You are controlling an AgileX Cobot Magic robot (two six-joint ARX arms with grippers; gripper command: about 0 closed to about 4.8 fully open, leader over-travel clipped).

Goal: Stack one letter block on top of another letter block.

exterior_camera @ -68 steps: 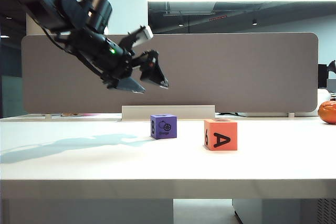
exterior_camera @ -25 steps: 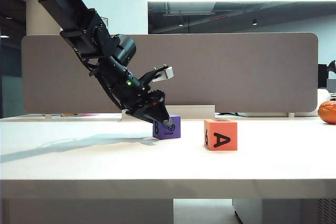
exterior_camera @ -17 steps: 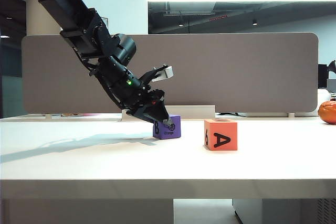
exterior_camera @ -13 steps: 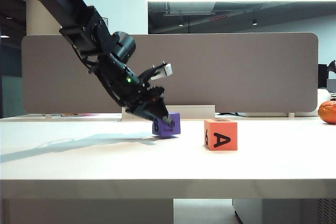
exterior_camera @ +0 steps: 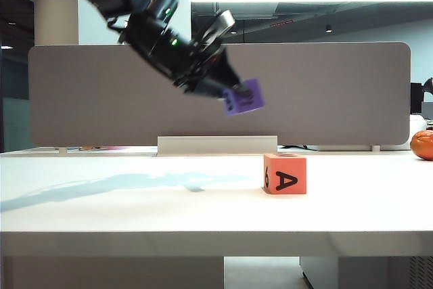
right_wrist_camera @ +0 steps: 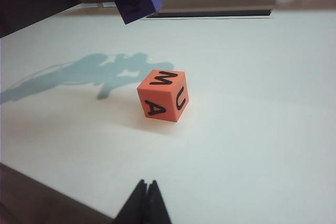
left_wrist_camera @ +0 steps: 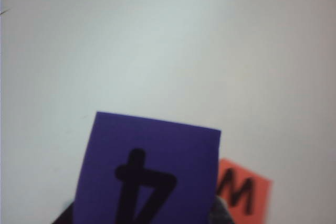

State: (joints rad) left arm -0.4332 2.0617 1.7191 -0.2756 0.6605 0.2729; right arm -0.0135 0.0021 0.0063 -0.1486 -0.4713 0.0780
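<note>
— Hanging in mid-air, the purple letter block (exterior_camera: 243, 96) is well above the desk (exterior_camera: 135, 201), tilted, with its "4" face showing in the lower middle of the left wrist view. Is the pickup done?

— Judging by that, yes: the block is clear of the desk and carried. What is left is to bring it over the orange-red letter block (exterior_camera: 285, 173), square it up and set it down on top.

— Where does the purple block sit relative to the fingers?

— At the tip of the left fingers (exterior_camera: 230, 93), which pinch it from opposite sides; most of the cube juts out beyond them toward the right of the exterior view. In the left wrist view the fingers are almost wholly hidden behind the cube.

— And the orange-red one?

— Resting flat on the desk, lower and somewhat to the right of the carried block, well apart from it, its top face bare.

— The other arm?

— The right fingers (right_wrist_camera: 145, 203) are pressed together, low near the desk's front edge, holding nothing, well short of the orange-red block
</note>
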